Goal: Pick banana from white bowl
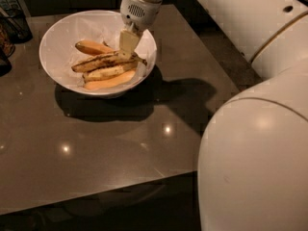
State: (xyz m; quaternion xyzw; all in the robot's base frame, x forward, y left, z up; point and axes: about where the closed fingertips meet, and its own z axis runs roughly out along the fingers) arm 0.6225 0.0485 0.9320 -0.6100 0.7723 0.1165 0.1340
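The gripper (129, 40), its opening not discernible, is being held seemingly against the stem end of the banana (103, 61) stretched across the white bowl (60, 42).

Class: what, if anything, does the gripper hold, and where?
Cannot tell: the gripper sits at the stem end of the brown-mottled yellow banana in the round white bowl.

A white bowl (60, 44) is seen on the far left part of a dark, glossy table (120, 143). Four fruits are held in it (all laid roughly side by side). The banana (102, 61) with dark mottling is laid across the middle, an orange banana (90, 47) behind it, and a spotted banana (107, 73) and a yellow-orange banana (110, 82) in front. The gripper (128, 41) is positioned inside the bowl's right side, just over the mottled banana's right part.
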